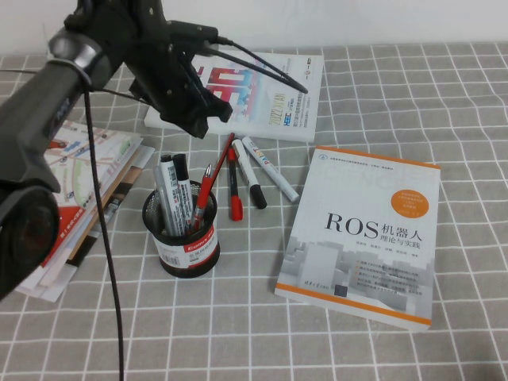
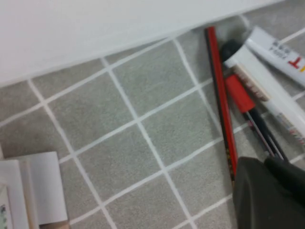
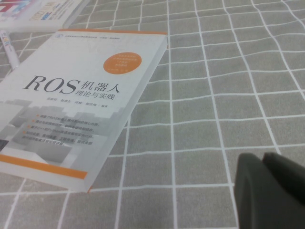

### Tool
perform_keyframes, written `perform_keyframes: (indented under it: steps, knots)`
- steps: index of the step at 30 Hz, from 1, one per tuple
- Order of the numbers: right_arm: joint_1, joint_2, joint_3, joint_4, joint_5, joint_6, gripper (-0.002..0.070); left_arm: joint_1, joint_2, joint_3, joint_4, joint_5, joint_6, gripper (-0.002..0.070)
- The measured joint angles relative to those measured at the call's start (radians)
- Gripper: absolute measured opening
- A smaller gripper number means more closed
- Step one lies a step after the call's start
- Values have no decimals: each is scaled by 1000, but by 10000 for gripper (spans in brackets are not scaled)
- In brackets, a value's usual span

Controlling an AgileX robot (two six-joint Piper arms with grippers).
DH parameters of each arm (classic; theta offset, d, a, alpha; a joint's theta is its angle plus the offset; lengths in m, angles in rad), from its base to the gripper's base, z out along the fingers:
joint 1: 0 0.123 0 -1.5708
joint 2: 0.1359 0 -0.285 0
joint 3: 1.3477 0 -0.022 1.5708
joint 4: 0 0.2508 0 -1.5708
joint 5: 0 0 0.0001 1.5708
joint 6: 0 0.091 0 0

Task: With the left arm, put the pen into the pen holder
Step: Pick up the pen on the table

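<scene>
The pen (image 1: 228,149), a very thin dark-red stick, lies on the checked cloth beside the markers, just behind the pen holder (image 1: 185,242). It also shows in the left wrist view (image 2: 220,95). The black mesh pen holder stands upright and holds several markers and a red clip pen. My left gripper (image 1: 213,119) hovers above the pen's near end, shut and empty; in the left wrist view the left gripper (image 2: 268,191) covers the pen's near end. My right gripper (image 3: 271,191) is out of the high view, shut and empty, low over bare cloth to the right of the ROS book.
A black marker with a red cap (image 1: 235,190) and two white markers (image 1: 270,171) lie next to the pen. A ROS book (image 1: 361,230) lies at the right, another book (image 1: 254,95) at the back, magazines (image 1: 87,182) at the left. The left arm's cable (image 1: 103,238) hangs near the holder.
</scene>
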Motion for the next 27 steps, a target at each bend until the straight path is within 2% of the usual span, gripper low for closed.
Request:
perform_keyframes:
  steps: [1,6,8,12,15,27]
  knots:
    - [0,0,0,0,0,0,-15,-42,89,-2,35,-6,37,0]
    - [0,0,0,0,0,0,-15,-46,104,-2,35,-6,39,20]
    - [0,0,0,0,0,0,-15,-46,105,-2,35,-8,41,68]
    - [0,0,0,0,0,0,-15,-49,108,-2,35,-8,42,221]
    - [0,0,0,0,0,0,-15,-50,111,-2,35,-8,43,266]
    - [0,0,0,0,0,0,-15,-50,125,-2,73,-8,45,287]
